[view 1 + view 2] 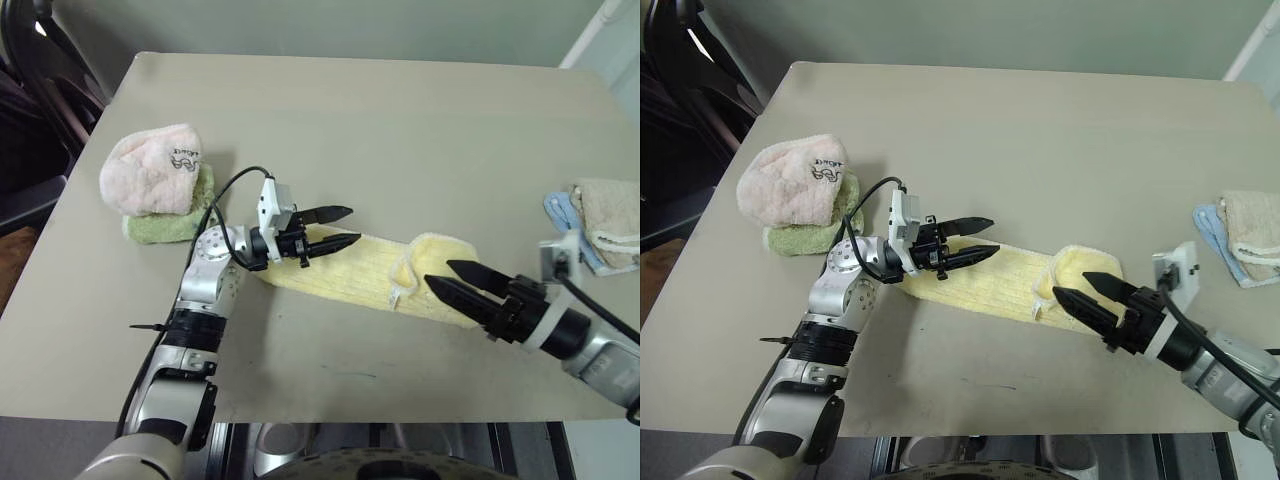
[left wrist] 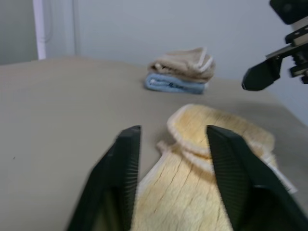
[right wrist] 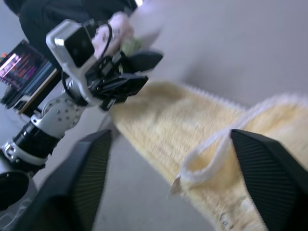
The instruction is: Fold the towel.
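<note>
The pale yellow towel [image 1: 365, 268] lies on the tan table [image 1: 400, 120] as a long narrow strip running from left to right, with its right end turned back on itself. A small white loop tag [image 1: 400, 291] sticks out of its near edge. My left gripper [image 1: 345, 227] hovers level over the strip's left end, pointing right, fingers apart with nothing between them. My right gripper [image 1: 443, 275] is open over the right end, pointing left, a little above the cloth. In the right wrist view the tag's loop [image 3: 207, 161] sits between the spread fingers.
A pink towel [image 1: 152, 168] rests on a green one [image 1: 165, 227] at the table's left side. A beige towel [image 1: 610, 215] on a blue cloth [image 1: 562, 212] sits at the right edge. The table's front edge runs close below both arms.
</note>
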You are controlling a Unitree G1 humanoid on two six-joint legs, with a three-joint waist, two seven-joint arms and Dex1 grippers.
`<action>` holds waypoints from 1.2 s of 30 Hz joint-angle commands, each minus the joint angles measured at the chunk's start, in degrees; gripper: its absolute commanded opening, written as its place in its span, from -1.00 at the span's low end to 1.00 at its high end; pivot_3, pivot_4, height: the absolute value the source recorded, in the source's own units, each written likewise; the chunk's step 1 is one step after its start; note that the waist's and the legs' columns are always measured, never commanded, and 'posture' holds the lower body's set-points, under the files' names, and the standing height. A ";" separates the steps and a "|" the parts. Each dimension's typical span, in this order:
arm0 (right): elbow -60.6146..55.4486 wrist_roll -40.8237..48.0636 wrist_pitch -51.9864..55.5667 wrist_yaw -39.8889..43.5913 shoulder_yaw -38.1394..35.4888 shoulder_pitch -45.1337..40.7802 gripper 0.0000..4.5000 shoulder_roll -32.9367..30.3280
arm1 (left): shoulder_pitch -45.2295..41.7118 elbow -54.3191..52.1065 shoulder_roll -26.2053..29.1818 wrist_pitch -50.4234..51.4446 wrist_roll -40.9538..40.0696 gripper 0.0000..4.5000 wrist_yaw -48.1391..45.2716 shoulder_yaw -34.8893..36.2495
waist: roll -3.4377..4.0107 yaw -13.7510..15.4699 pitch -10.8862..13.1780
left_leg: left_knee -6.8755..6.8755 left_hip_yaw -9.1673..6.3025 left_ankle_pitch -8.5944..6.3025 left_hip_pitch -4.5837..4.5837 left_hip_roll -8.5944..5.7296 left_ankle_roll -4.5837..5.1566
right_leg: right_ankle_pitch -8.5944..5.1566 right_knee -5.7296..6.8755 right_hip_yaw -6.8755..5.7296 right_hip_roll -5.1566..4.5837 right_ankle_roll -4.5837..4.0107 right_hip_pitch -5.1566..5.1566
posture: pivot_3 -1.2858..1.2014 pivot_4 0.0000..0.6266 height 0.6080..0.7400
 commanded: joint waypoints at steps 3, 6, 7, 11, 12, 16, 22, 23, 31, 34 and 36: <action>0.45 -5.60 -5.15 2.80 -1.24 -0.19 -0.06 3.94 | -3.03 -4.91 -3.11 3.89 -3.73 -0.86 -2.92 -1.78 | -0.01 -0.02 0.00 | 0.00 0.00 -0.01 0.01 0.00 0.02 | 0.01 -0.01 0.00 -0.01 0.00 0.02 | 0.03 -0.52 0.89; 2.16 -11.18 -6.98 3.49 1.18 -1.28 -0.56 6.73 | -5.09 -3.28 -5.80 3.74 -3.16 -1.00 -4.65 -3.71 | -0.01 -0.05 0.00 | 0.02 0.02 0.00 0.03 -0.02 0.07 | 0.06 0.00 -0.01 -0.08 0.03 0.02 | 0.03 -0.52 0.89; 2.49 -12.52 -7.32 3.87 1.73 -1.42 -0.70 7.33 | -5.46 -2.84 -6.32 3.53 -2.86 -1.00 -5.09 -4.08 | -0.01 -0.05 0.01 | 0.02 0.02 0.00 0.03 -0.01 0.08 | 0.08 0.00 -0.02 -0.08 0.02 0.03 | 0.03 -0.52 0.89; 5.75 -23.07 -9.97 6.18 6.77 -2.16 -0.98 10.22 | -7.73 2.40 -9.93 -1.23 1.28 -1.00 -7.19 -7.62 | 0.00 -0.07 0.01 | 0.00 0.01 0.04 0.10 0.00 0.14 | 0.16 0.02 -0.06 -0.09 0.00 0.07 | 0.03 -0.52 0.89; 6.69 -24.99 -10.37 6.16 7.75 -2.70 -0.98 10.88 | -8.10 3.93 -10.46 -3.00 2.60 -1.00 -7.97 -8.50 | -0.01 -0.07 0.00 | 0.01 0.02 0.05 0.11 -0.01 0.15 | 0.18 0.02 -0.06 -0.11 0.01 0.08 | 0.03 -0.52 0.89; 11.10 -32.69 -12.47 5.95 10.80 -4.73 -0.98 13.84 | -9.21 8.79 -12.96 -6.64 5.63 -1.00 -9.53 -10.64 | 0.01 -0.16 0.01 | 0.01 0.03 0.09 0.13 -0.03 0.23 | 0.29 0.01 -0.05 -0.15 0.06 0.10 | 0.03 -0.52 0.89; 15.83 -43.01 -14.40 5.66 14.45 -6.38 -0.98 16.42 | -10.57 16.44 -14.63 -13.45 12.62 -1.00 -11.50 -15.14 | 0.02 -0.08 0.02 | 0.01 0.02 0.16 0.13 -0.05 0.34 | 0.43 -0.01 -0.06 -0.16 0.08 0.13 | 0.03 -0.52 0.89; 16.38 -44.15 -14.52 5.24 14.72 -6.77 -0.98 17.05 | -10.57 17.56 -14.14 -15.29 14.30 -1.00 -11.97 -16.16 | 0.03 -0.12 0.02 | 0.01 0.02 0.16 0.14 -0.04 0.34 | 0.44 -0.01 -0.06 -0.17 0.07 0.14 | 0.03 -0.52 0.89; 18.79 -54.32 -15.49 5.21 18.45 -6.64 -0.98 19.30 | -11.22 22.04 -10.97 -20.00 20.23 -1.00 -12.67 -18.19 | 0.05 -0.24 0.02 | -0.02 0.01 0.17 0.14 -0.05 0.36 | 0.47 0.00 -0.06 -0.16 0.05 0.10 | 0.03 -0.52 0.89; 18.95 -56.36 -15.92 5.77 19.33 -6.40 -0.98 20.13 | -11.38 22.15 -10.76 -19.78 20.30 -1.00 -12.84 -17.86 | 0.05 -0.10 0.02 | -0.01 0.00 0.18 0.14 -0.06 0.38 | 0.47 -0.03 -0.07 -0.17 0.06 0.13 | 0.03 -0.52 0.89; 19.36 -57.79 -15.71 5.67 20.07 -6.86 -0.98 20.63 | -11.44 22.35 -10.65 -19.33 20.76 -1.00 -12.11 -17.75 | 0.05 -0.15 0.02 | 0.00 0.01 0.18 0.14 -0.07 0.37 | 0.49 -0.06 -0.06 -0.17 0.08 0.14 | 0.03 -0.52 0.89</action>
